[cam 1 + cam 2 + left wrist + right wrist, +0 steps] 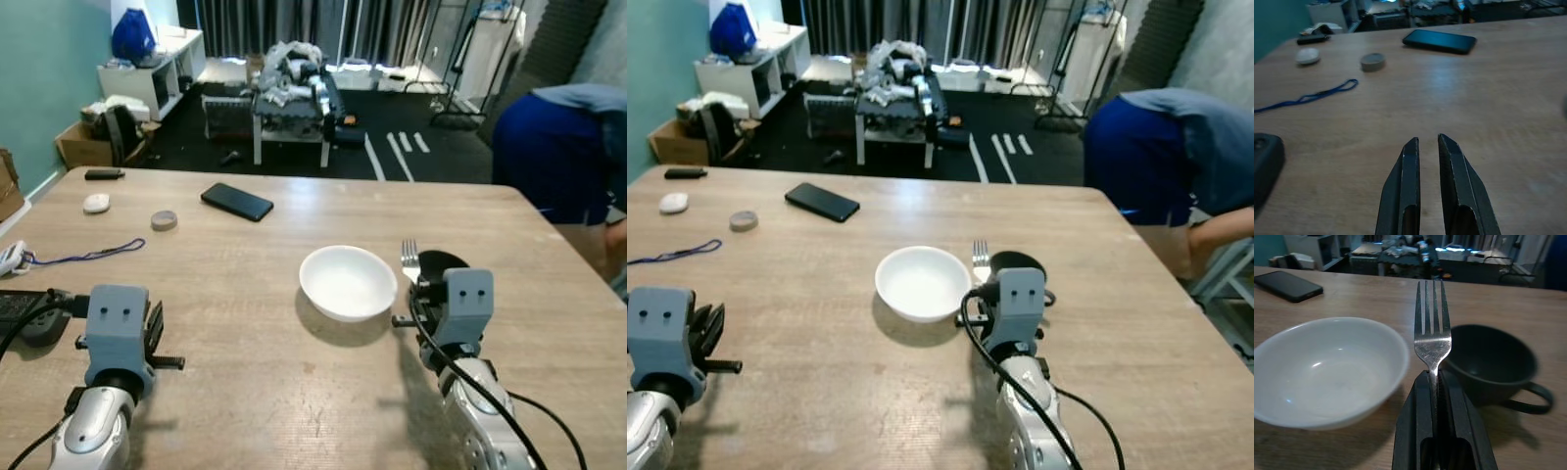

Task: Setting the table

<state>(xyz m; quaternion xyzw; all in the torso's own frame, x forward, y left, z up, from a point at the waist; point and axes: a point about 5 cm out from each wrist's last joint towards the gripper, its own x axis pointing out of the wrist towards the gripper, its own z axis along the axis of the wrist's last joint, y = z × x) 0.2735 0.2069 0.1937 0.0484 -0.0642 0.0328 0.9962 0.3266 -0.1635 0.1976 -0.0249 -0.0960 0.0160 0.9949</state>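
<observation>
Closest in, the two silver arms reach out over the near edge of the wooden desk [294, 392]. The right gripper [1434, 377] has its black fingers pressed together on the handle of a silver fork [1432, 328], which points tines-forward away from the robot. The fork sits between a white bowl [348, 282] on its left and a dark cup [1488, 364] on its right, just beside both; the cup's handle sticks out on the side away from the bowl. The bowl stands upright near the middle of the desk. The left gripper [1427, 147] hovers low over bare wood on the robot's left, holding nothing, its fingers nearly together with only a thin slit between them. Just outside that arm a black device [34, 318] with a cable lies at the desk's edge. Farther back on the left side are a blue cord [88, 255], a small grey round lid [164, 219], a white oval object [96, 203] and a small black bar-shaped object [104, 174] near the far edge. A black smartphone [236, 202] lies flat, well apart from the bowl. Off the desk's right corner a person in a blue top [1156, 162] is bent over. Beyond the desk, on the dark floor, stand a low table piled with clutter [292, 93] and a white shelf unit with a blue bag [132, 37] on top.
</observation>
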